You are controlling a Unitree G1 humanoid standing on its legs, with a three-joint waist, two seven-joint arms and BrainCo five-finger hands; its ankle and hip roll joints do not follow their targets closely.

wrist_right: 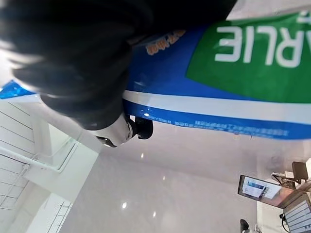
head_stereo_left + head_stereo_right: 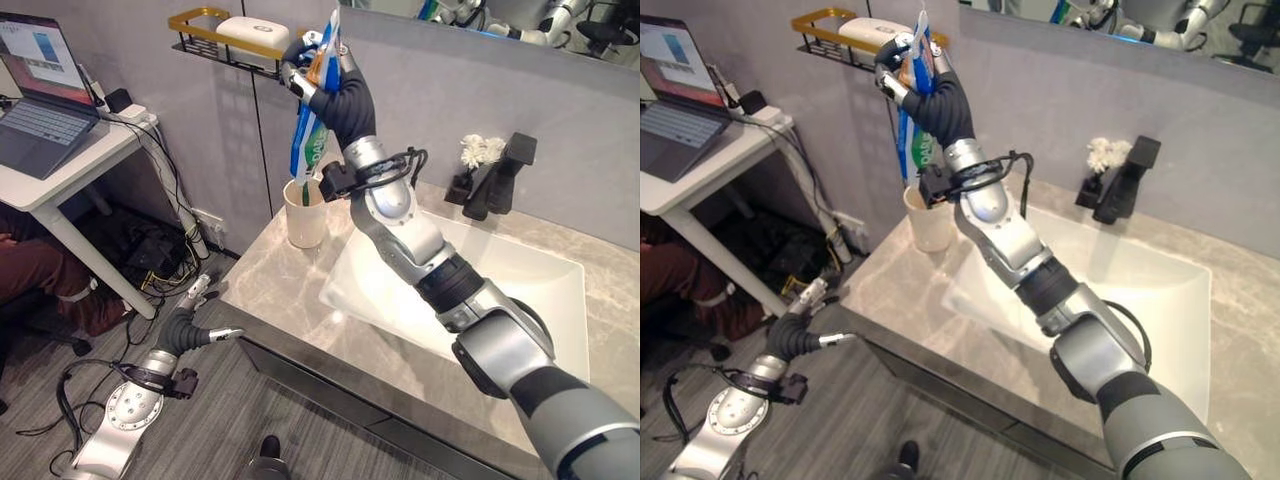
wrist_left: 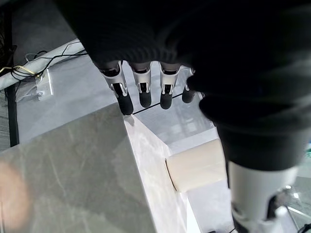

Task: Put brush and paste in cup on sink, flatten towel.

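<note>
This looks like a mock bathroom corner set up inside an office or lab. A white rectangular basin [image 2: 520, 275] sits sunk in a marble-look tabletop [image 2: 280, 280] at the centre of the frame, with a black tap [image 2: 500, 175] behind it and a mirror [image 2: 500, 20] along the upper right. A gold-rimmed wall shelf [image 2: 215, 35] hangs at upper centre. At upper left, an open laptop [image 2: 35, 90] rests on a white desk [image 2: 70, 170] with cables beneath.

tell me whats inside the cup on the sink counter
The toothpaste tube's lower end hangs above the cup, held up by the right hand. The cup's bottom is hidden.
</note>
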